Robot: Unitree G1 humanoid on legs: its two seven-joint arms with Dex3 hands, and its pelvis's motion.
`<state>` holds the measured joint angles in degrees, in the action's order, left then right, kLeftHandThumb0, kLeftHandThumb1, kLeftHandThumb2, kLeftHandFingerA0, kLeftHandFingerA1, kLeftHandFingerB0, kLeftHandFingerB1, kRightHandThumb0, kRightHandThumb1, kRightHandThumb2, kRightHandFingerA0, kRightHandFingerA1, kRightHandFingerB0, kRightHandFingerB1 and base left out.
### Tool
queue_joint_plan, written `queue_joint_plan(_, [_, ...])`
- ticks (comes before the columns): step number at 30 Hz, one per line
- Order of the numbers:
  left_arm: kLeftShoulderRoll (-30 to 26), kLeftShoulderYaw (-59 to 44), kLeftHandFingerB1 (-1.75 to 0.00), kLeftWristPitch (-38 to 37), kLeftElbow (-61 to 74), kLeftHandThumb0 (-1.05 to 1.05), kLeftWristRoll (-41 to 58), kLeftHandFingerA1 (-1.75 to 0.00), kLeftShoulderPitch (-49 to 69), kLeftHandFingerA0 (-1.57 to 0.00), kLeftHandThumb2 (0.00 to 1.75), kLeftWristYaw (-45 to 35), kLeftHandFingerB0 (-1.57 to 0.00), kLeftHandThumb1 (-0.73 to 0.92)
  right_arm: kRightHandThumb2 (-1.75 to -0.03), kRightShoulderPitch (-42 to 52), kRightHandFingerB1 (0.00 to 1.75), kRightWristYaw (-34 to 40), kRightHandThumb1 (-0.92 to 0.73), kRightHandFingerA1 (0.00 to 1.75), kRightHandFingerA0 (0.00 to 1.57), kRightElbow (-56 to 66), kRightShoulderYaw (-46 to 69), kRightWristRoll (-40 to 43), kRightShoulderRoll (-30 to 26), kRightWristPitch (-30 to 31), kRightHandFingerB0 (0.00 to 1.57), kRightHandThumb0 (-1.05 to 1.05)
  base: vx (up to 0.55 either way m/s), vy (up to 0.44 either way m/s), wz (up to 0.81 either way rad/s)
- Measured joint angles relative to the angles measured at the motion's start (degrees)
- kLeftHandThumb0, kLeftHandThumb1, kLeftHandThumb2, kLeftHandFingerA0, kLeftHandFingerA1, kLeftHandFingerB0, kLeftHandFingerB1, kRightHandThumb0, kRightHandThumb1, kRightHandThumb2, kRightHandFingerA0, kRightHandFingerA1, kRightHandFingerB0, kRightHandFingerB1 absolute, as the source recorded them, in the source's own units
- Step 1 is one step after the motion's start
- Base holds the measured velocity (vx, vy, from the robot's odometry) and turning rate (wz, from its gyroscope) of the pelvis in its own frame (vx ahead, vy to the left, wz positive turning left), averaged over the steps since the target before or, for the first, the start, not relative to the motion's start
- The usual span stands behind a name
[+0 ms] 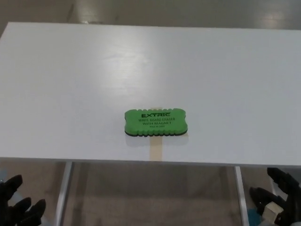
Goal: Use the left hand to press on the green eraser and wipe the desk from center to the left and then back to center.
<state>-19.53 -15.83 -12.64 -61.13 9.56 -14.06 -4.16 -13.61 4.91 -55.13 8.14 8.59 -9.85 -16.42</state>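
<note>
A green eraser with black printed lettering lies flat on the white desk, near the front edge and about at the middle. My left hand hangs below the desk's front edge at the bottom left corner, its black fingers spread apart and holding nothing. At the bottom right corner, my right hand also sits below the desk level, fingers apart, with a small beige block at them. Both hands are well away from the eraser.
A strip of tan tape runs from under the eraser to the desk's front edge. White desk legs show below the front edge, over a brownish floor.
</note>
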Motion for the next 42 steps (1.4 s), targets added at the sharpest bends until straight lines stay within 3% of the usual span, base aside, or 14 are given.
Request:
queue_joint_plan(22, [0.01, 1.97, -0.46, -3.94, 0.69, -0.1, -1.14, -0.51, 6.38, -0.21, 0.91, -3.2, -0.12, 0.49, -0.59, 5.08, 0.37, -0.11, -0.65, 0.43, 0.52, -0.41, 1.31, -1.61, 1.78, -2.3, 0.37, -0.18, 0.0, 0.0, 0.0])
queue_joint_plan(23, [-0.02, 2.24, -0.32, -4.2, 1.41, -0.16, -1.16, -0.38, 7.39, -0.28, 0.63, -4.45, -0.21, 0.69, -0.59, 5.34, 0.36, -0.15, -0.65, 0.43, 0.51, -0.36, 1.31, -1.64, 1.79, -2.31, 0.37, -0.18, 0.0, 0.0, 0.0])
queue_joint_plan(29, [-0.2, 2.61, -0.32, -4.6, 4.72, -0.15, -0.64, -0.38, 10.66, -0.27, 0.61, -9.62, -0.23, 0.66, -0.59, 5.43, 0.37, -0.45, -0.65, 0.43, 0.51, -0.05, 1.32, -1.58, 1.8, -2.31, 0.37, -0.18, 0.0, 0.0, 0.0])
queue_joint_plan(30, [-0.23, 2.65, -0.49, -4.6, 5.84, -0.1, -0.32, -0.52, 11.6, -0.2, 0.88, -10.97, -0.16, 0.45, -0.59, 5.44, 0.36, -0.53, -0.65, 0.43, 0.51, -0.05, 1.32, -1.55, 1.79, -2.31, 0.37, -0.17, 0.0, 0.0, 0.0])
queue_joint_plan(42, [-2.26, 4.66, -0.53, -4.97, 25.56, -0.1, 2.22, -0.53, 25.17, -0.22, 0.89, -22.85, -0.26, 0.44, -0.59, 5.82, 0.37, -1.29, -0.65, 0.43, 0.51, -0.18, 1.2, -1.58, 1.8, -2.36, 0.38, -0.16, 0.0, 0.0, 0.0])
